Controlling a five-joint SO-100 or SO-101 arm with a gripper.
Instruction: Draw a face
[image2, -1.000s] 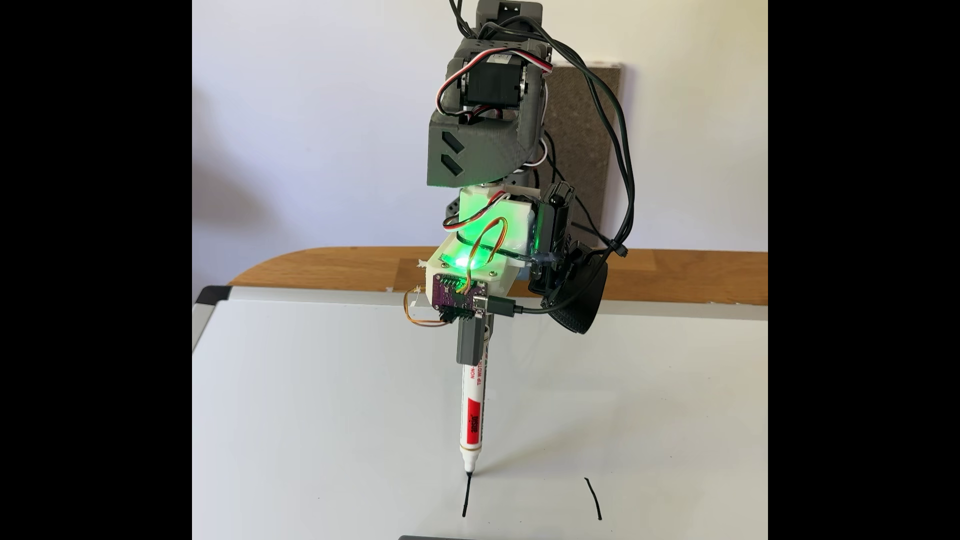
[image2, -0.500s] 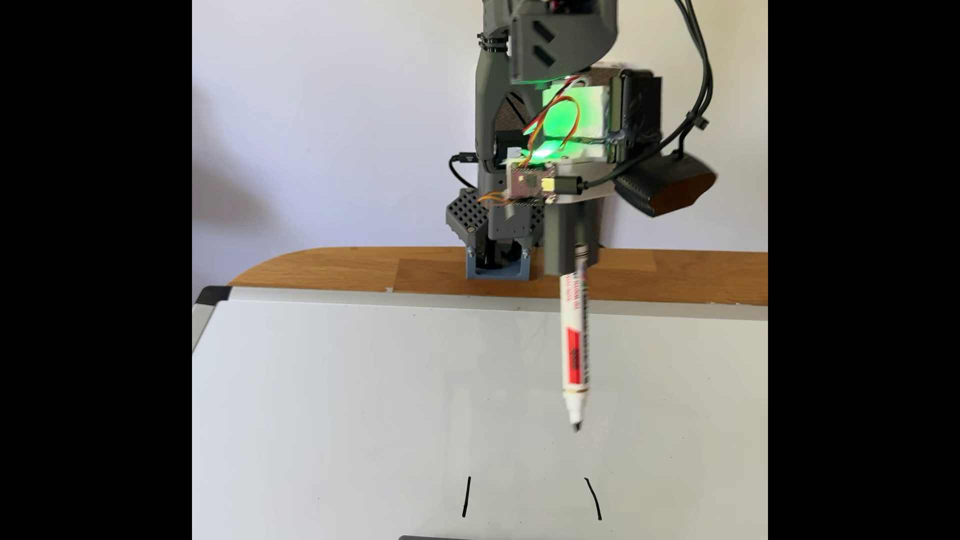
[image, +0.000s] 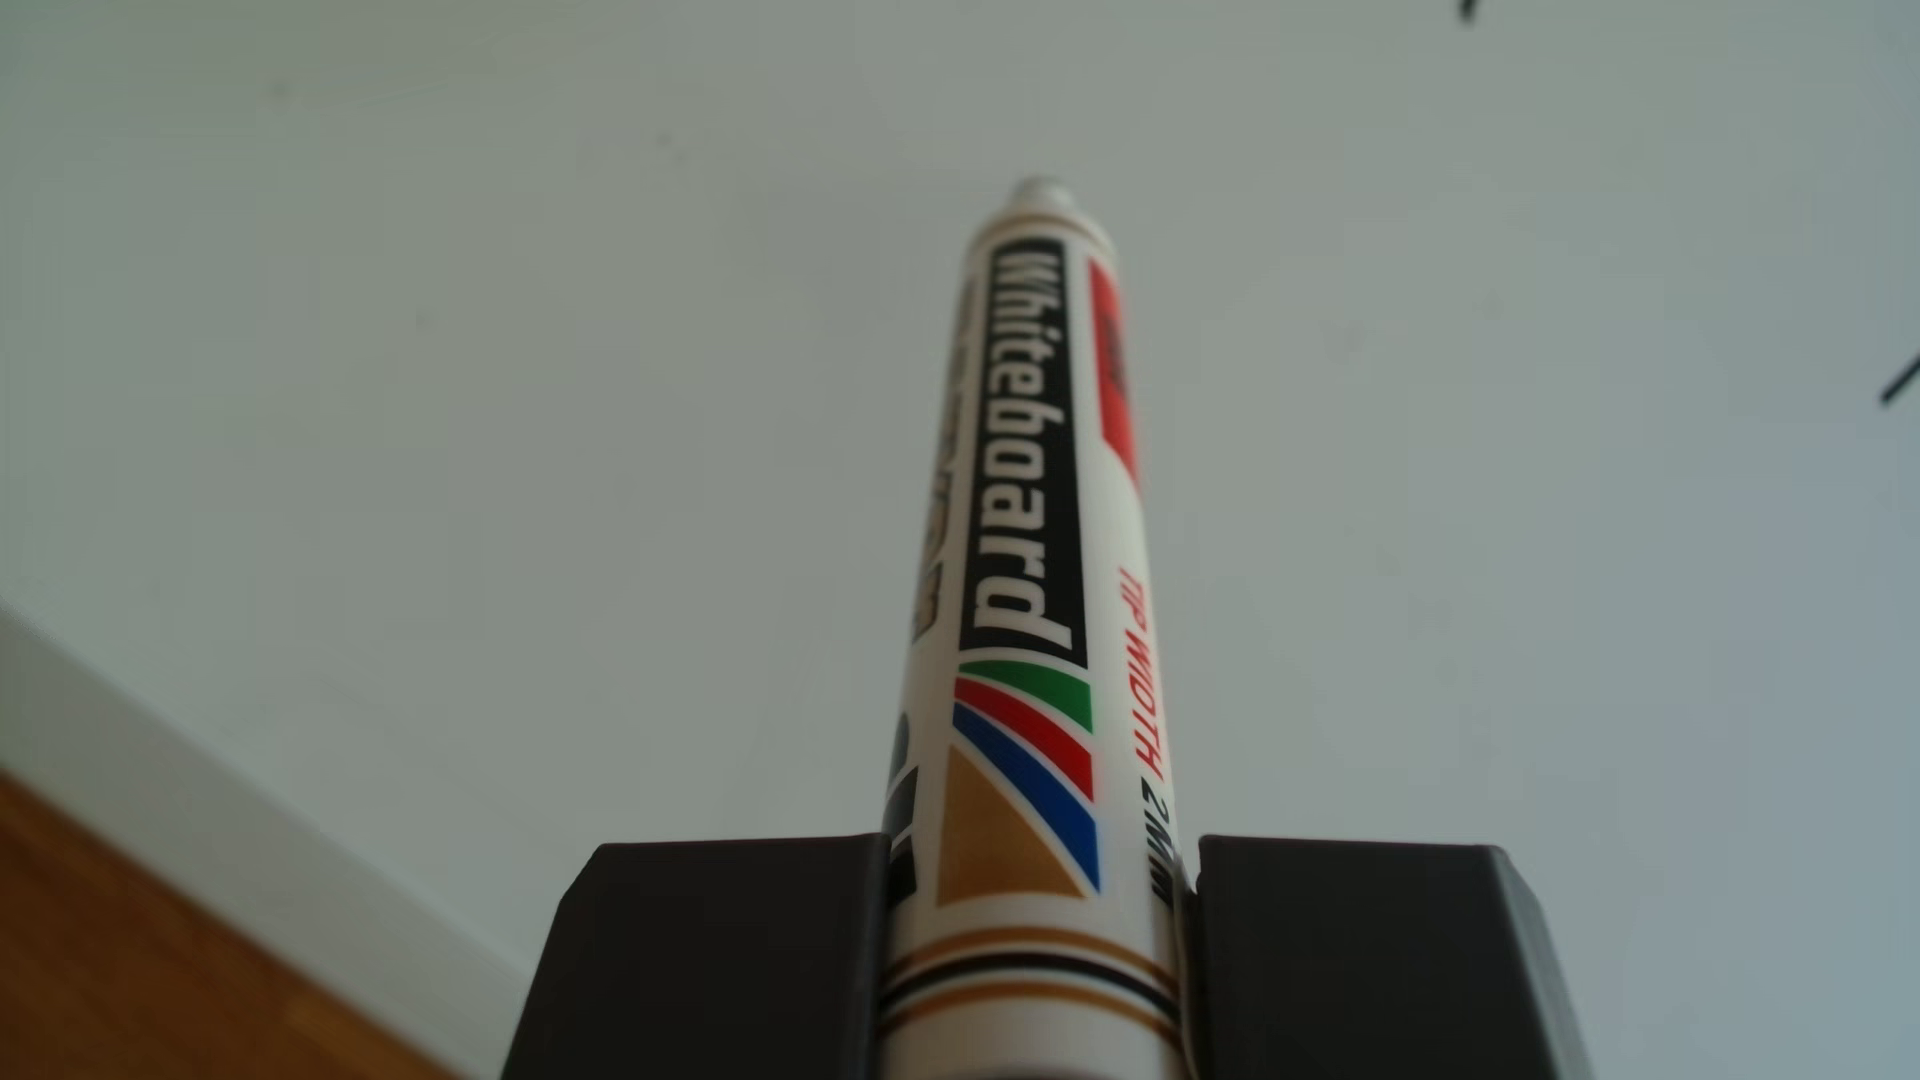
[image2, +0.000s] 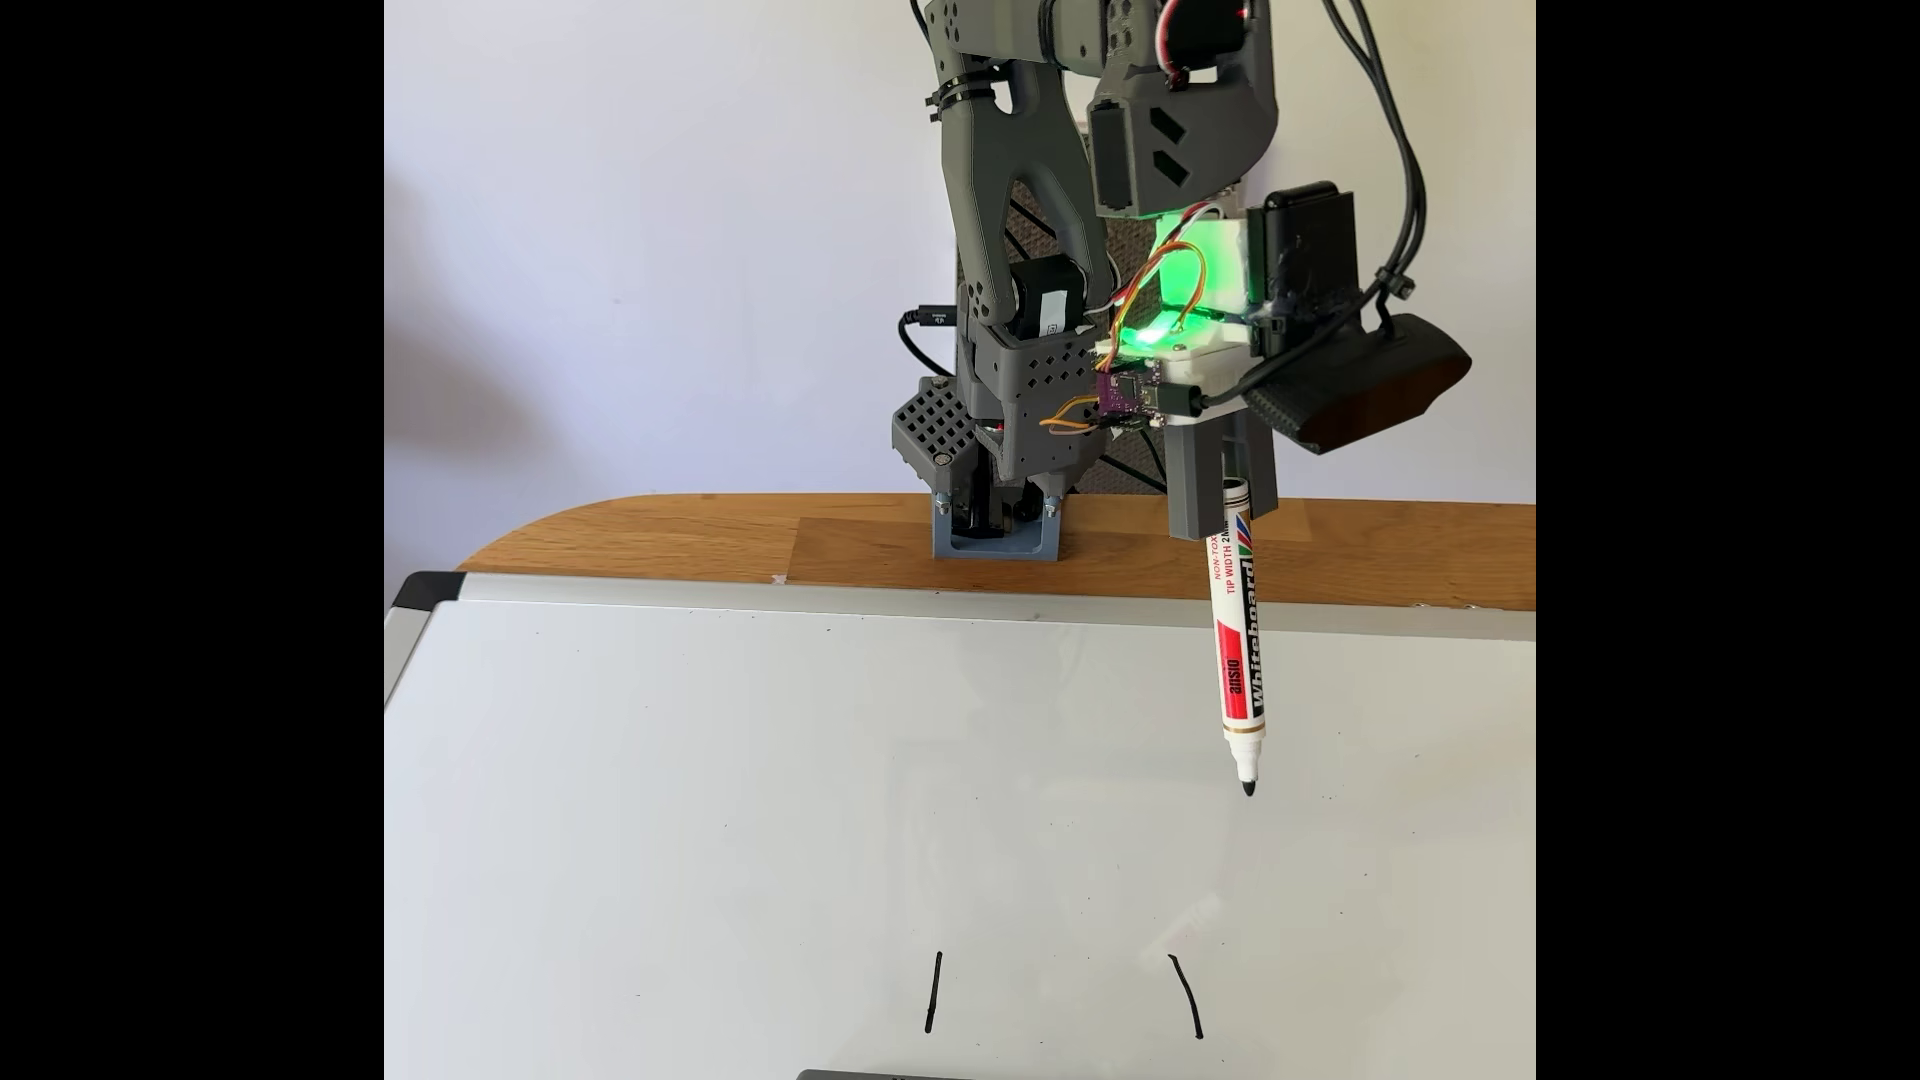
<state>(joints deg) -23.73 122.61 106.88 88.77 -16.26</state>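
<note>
Two short black eye strokes (image2: 933, 993) stood drawn on the white whiteboard (image2: 665, 789); jaws pinching the white whiteboard marker (image2: 1238, 644) hovered, mouth undrawn.

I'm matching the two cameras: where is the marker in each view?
Other view: marker runs up the centre from the dark holder.
Fixed view: marker hangs right of centre, tip above the whiteboard.
Shared landmark: the black "Whiteboard" label.
</note>
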